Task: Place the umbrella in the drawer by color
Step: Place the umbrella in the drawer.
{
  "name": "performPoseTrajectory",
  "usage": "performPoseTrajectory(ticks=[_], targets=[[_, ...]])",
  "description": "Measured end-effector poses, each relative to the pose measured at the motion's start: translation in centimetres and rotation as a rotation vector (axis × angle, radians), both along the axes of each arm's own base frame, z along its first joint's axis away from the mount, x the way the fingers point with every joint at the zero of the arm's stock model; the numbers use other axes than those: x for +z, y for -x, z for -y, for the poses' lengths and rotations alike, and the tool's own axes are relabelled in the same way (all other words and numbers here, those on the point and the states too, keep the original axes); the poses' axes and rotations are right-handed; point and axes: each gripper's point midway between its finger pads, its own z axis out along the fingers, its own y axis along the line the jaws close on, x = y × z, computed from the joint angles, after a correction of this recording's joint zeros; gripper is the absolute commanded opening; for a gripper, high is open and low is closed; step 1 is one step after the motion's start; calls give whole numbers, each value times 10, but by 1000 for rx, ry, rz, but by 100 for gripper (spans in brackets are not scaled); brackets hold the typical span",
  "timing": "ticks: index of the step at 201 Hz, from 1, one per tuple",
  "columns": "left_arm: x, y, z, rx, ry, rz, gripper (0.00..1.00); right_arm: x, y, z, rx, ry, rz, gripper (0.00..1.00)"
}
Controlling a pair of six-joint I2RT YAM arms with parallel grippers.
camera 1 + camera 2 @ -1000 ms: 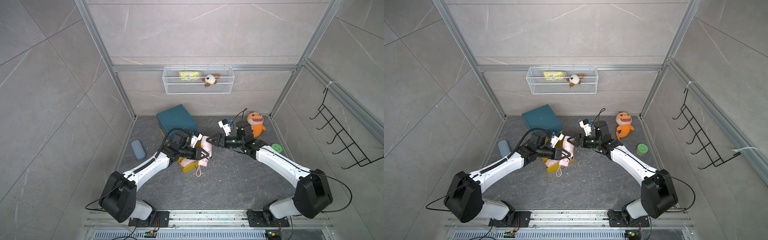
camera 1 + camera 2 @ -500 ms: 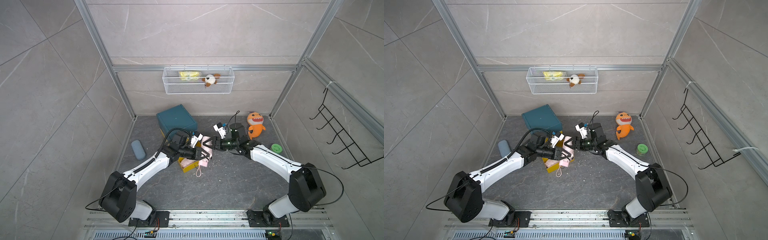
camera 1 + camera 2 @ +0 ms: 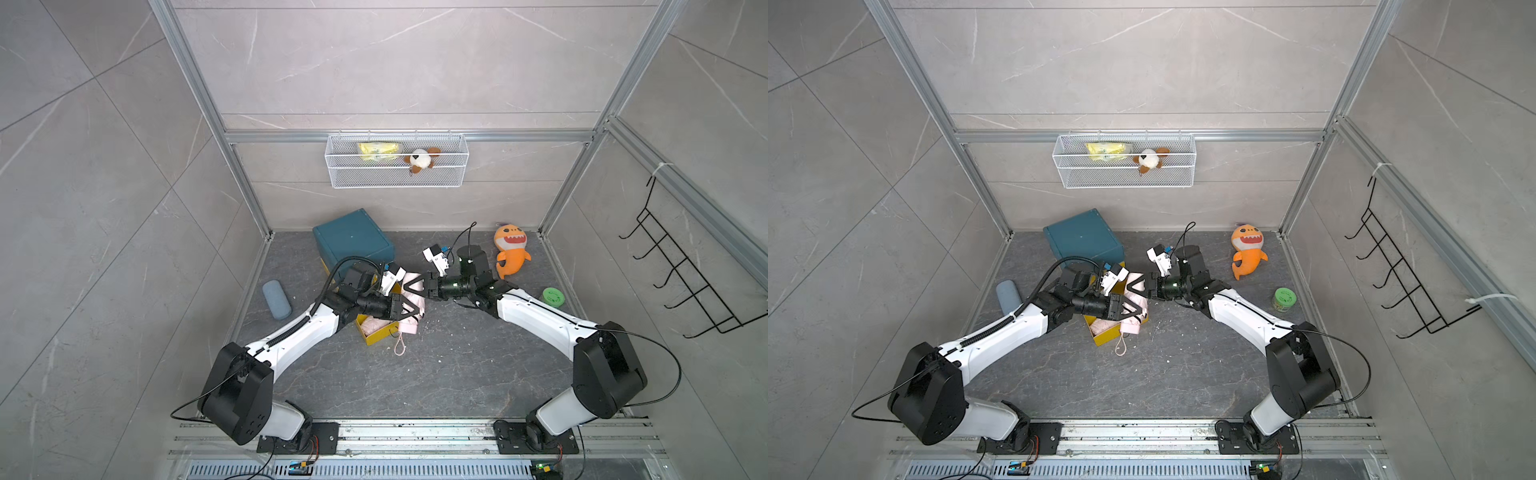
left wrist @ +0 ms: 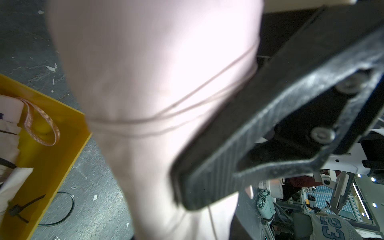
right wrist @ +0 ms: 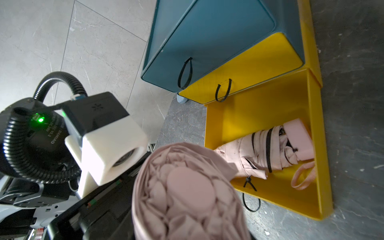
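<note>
Left wrist view: we find the pink umbrella (image 4: pixel 158 87) blurred, cut by the frame at both ends, hiding one finger of the left gripper (image 3: pixel 414 311). In both top views we cannot judge its grip; the yellow drawer (image 3: pixel 376 337) lies half covered.

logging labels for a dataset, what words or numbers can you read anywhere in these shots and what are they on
"23", probably: big blue digits on grey cloth behind the scene in the left wrist view, partly cut off.
White print on the black camera body: upside down, too blurred to read.
Marks on the green tub lid: too small to read.
Print on the yellow packet in the wire basket: too small to read.
</note>
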Motion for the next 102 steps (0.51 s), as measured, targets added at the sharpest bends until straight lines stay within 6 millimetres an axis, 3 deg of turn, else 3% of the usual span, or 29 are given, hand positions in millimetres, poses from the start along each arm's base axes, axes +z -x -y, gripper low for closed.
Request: performPoseTrajectory(ticks=[23, 36, 64, 102], targets=[[2, -2, -1, 6, 9, -3, 66, -3, -1, 1, -12, 1, -3, 34], [4, -4, -3, 20, 8, 3, 73, -7, -2, 1, -27, -4, -15, 33], [9, -13, -21, 123, -42, 41, 78, -19, -6, 4, -81, -4, -48, 32], [38, -20, -74, 374, -154, 174, 79, -33, -17, 0, -198, -12, -84, 32]])
